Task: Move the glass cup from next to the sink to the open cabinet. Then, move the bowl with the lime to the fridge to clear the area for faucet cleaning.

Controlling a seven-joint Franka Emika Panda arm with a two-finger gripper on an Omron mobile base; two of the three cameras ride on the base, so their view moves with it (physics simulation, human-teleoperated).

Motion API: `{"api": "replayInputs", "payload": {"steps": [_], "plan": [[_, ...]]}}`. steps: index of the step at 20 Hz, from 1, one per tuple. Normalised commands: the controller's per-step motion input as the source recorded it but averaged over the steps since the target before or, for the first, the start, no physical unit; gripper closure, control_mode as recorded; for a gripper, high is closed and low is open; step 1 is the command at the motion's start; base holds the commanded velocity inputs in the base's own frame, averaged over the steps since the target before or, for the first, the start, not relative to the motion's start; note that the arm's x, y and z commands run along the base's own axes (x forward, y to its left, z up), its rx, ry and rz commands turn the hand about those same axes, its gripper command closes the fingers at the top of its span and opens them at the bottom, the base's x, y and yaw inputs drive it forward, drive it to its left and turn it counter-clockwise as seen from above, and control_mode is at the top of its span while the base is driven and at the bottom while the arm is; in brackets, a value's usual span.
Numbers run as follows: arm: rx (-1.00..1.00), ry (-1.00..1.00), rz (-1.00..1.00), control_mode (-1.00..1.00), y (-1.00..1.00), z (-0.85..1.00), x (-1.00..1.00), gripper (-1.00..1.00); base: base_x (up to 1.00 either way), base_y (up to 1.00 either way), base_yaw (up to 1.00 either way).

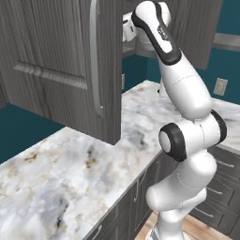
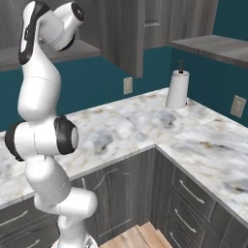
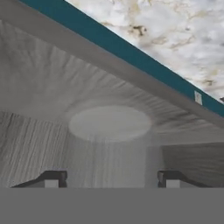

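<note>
In the hand view I look down into the open cabinet point(image 3: 39, 87), onto its grey wood-grain shelf. The glass cup point(image 3: 109, 124) shows in my grip as a faint clear cylinder, its round end pale against the wood. My gripper point(image 3: 111, 179) holds it, with the fingertips point(image 3: 52, 178) closed on either side of the cup's near end. In the left base view my arm reaches up behind the cabinet door point(image 1: 56, 70) with its long silver handle point(image 1: 96, 61). Sink, bowl, lime, fridge and faucet are out of view.
A marble counter point(image 1: 70, 178) runs under the cabinet and turns a corner point(image 2: 193, 140). A paper towel roll point(image 2: 177, 89) stands at the back by the teal wall. Wall outlets point(image 2: 128, 85) sit above the counter. Grey drawers point(image 2: 193, 193) line the front below.
</note>
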Motion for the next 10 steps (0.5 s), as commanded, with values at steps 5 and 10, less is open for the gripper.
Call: {"api": "replayInputs", "payload": {"steps": [5, 10], "plan": [[-0.02, 0.02, -0.01, -1.00, 0.08, -0.13, 0.33, 1.00, 0.00, 0.00, 0.00], [0.00, 0.00, -0.08, -1.00, 0.14, -0.13, 0.57, 1.00, 0.00, 0.00, 0.00]]}}
